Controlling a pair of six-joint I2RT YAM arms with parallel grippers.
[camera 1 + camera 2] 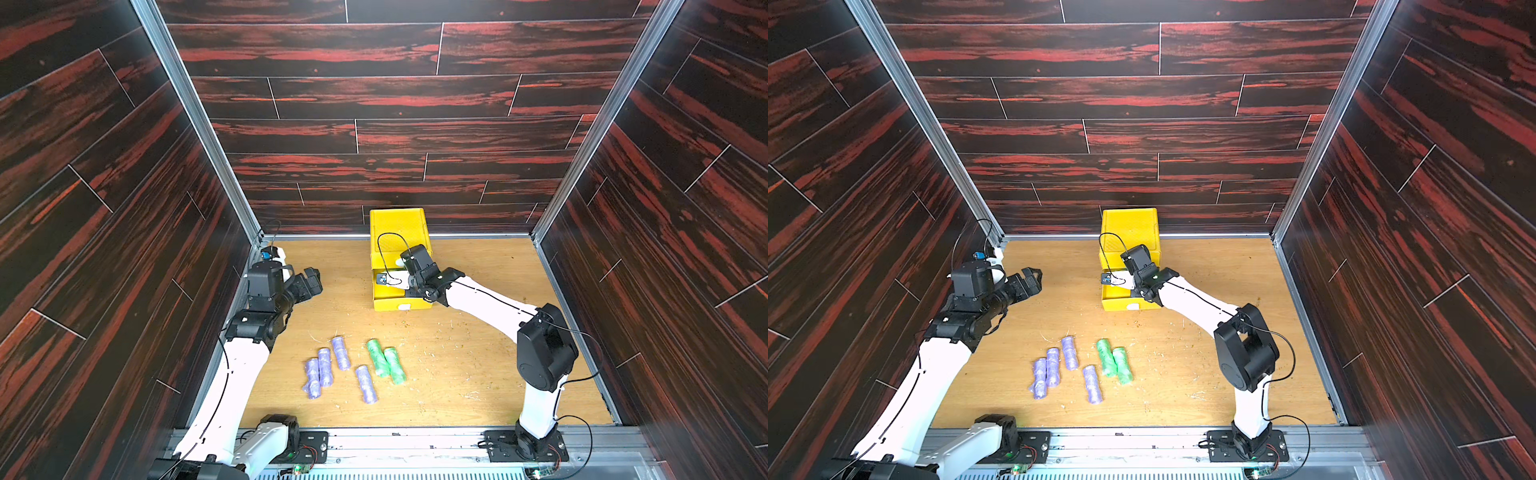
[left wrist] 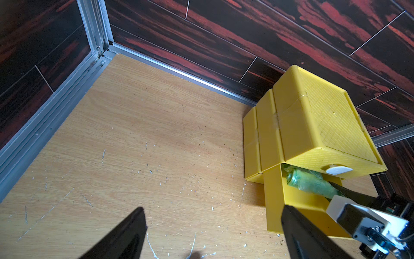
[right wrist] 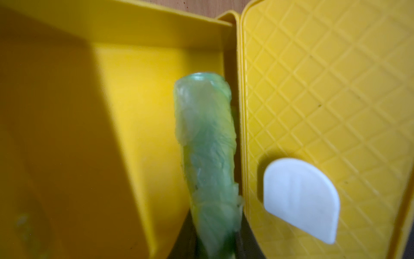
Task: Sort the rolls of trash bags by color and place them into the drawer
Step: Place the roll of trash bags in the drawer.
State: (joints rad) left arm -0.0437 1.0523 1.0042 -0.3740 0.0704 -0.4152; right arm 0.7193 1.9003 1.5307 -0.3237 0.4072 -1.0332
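Note:
The yellow drawer point(image 1: 398, 232) point(image 1: 1129, 228) cabinet stands at the back middle of the table, and the drawer point(image 1: 384, 301) under its top one is pulled out. My right gripper point(image 1: 395, 283) point(image 3: 215, 235) reaches into that open drawer point(image 3: 156, 67), shut on a green roll point(image 3: 206, 145) point(image 2: 309, 182) that points into it. Two green rolls point(image 1: 385, 361) point(image 1: 1114, 361) and several lilac rolls point(image 1: 332, 368) point(image 1: 1061, 368) lie on the table in front. My left gripper point(image 1: 311, 282) point(image 2: 212, 208) hangs open and empty over bare table left of the cabinet.
Dark wood-pattern walls with aluminium rails point(image 1: 199, 124) close in the table on three sides. The top drawer front with its white patch point(image 3: 300, 199) is shut, right beside the held roll. White scratches and crumbs mark the tabletop point(image 2: 134, 145).

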